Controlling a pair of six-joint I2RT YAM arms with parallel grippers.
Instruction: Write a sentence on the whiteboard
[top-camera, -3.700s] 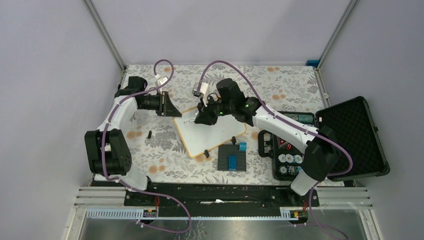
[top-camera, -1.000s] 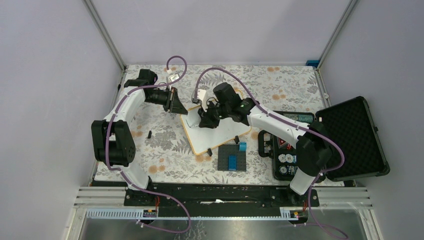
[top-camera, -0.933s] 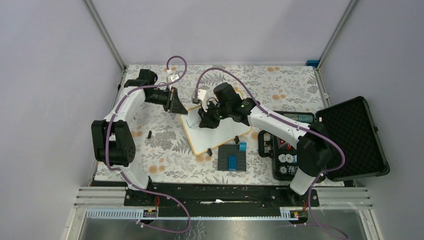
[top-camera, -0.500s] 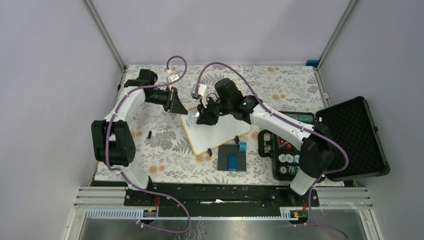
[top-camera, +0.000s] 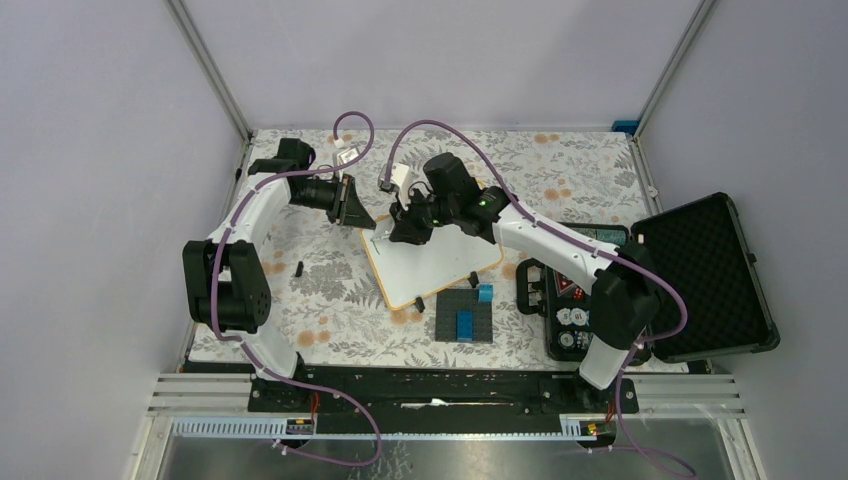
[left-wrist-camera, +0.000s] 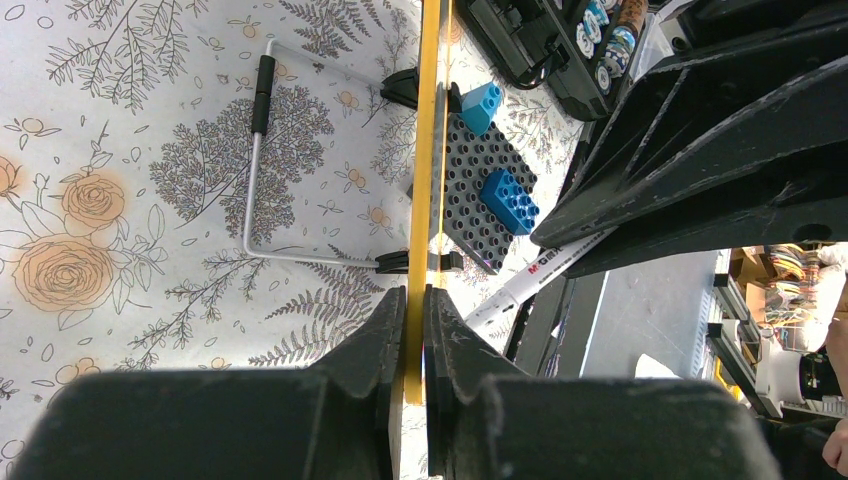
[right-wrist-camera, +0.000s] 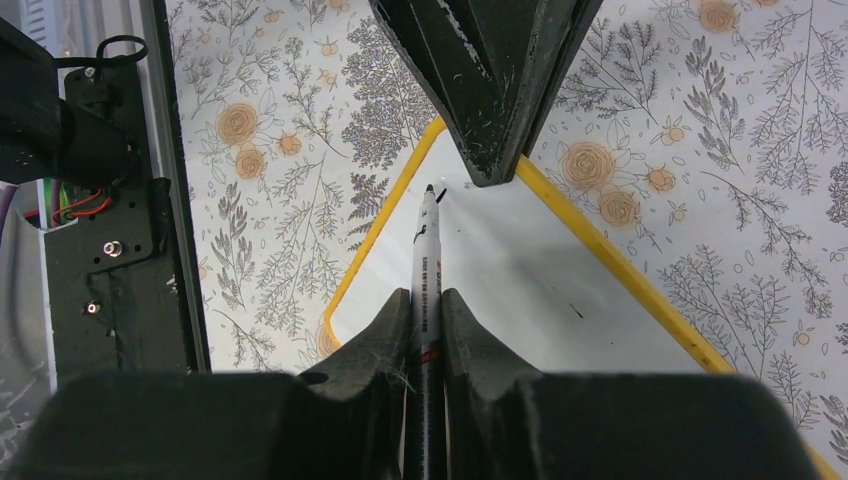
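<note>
The left gripper (left-wrist-camera: 415, 295) is closed on the far-left frame of the whiteboard (top-camera: 440, 265), set mid-table beyond the brick plate (top-camera: 465, 318). The marker (right-wrist-camera: 428, 255) is pinched in the right gripper (right-wrist-camera: 427, 300), tip near that corner; light, even strokes are advised.

Left claw (left-wrist-camera: 415, 298) clamped, right claw (right-wrist-camera: 427, 300) clamped

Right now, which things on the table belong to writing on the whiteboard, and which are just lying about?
In the job: whiteboard, edge clamped in the left gripper; marker, held in the right gripper.
Lying about: grey brick plate with blue bricks; open black case of poker chips.
</note>
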